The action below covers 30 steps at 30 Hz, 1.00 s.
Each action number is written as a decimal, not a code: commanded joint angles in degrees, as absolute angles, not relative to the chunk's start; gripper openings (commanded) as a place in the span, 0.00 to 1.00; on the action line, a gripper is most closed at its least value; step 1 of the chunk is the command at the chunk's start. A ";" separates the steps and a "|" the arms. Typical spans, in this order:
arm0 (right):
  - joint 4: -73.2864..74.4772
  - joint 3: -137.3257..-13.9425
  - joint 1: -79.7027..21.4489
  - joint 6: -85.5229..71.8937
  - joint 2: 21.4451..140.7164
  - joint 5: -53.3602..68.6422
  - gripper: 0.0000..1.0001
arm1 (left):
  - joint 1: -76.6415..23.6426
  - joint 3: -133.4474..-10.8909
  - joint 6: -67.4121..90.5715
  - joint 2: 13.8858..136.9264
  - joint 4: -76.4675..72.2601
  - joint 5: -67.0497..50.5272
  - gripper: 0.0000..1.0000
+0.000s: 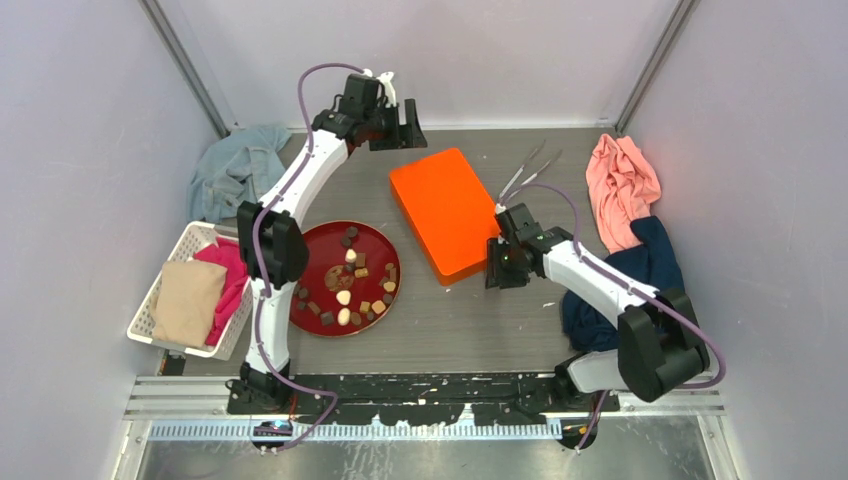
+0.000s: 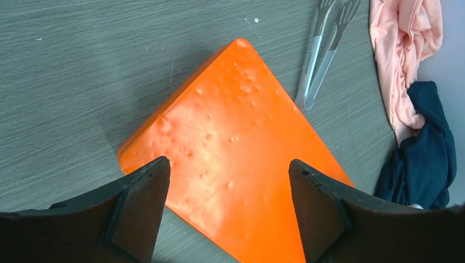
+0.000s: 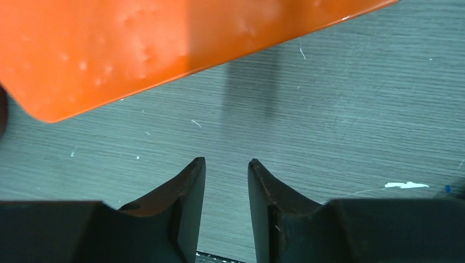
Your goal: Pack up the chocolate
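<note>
The chocolate, a scatter of small dark brown, tan and cream pieces, lies on a round red plate at about 8 o'clock on the grey table, just beside the left arm's upright link. A flat orange box sits closed near the middle of the table, at 3 o'clock from the plate, its top dotted with small bumps. The left gripper hangs above the box's far end, at 11 o'clock from the box in the top view; its fingers stand wide apart with nothing between them. The right gripper is low at 5 o'clock from the box, just beside its near right edge, with its fingers drawn close to a narrow gap and only bare table between them. A pair of metal tongs lies at 1 o'clock from the box. Farther right are a salmon cloth and, nearer, a navy cloth. At 10 o'clock a blue-grey cloth is bunched against the wall. At 9 o'clock from the plate stands a white basket holding a tan cloth and a bright pink cloth.
</note>
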<state>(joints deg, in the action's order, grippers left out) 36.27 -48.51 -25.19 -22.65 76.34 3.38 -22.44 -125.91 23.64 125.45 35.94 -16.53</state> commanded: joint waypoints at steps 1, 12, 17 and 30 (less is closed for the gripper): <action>30.25 -48.27 -25.56 -22.24 77.94 1.46 0.39 | -22.52 -126.70 22.76 124.21 35.38 -17.13 0.80; 24.05 -53.67 -25.51 -21.58 85.36 -4.47 0.37 | -23.29 -125.95 22.94 124.28 35.23 -17.23 0.81; 21.54 -52.94 -25.52 -21.91 84.90 -3.99 0.38 | -23.33 -125.94 22.56 124.34 35.42 -17.25 0.81; 28.04 -56.98 -25.57 -20.38 76.48 -2.79 0.39 | -23.38 -127.00 21.62 125.61 36.64 -17.53 0.81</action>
<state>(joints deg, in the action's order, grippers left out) 27.00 -51.99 -25.30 -21.26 84.53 -2.26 -23.20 -125.67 23.20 125.45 36.71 -16.62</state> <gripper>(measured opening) 0.381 0.810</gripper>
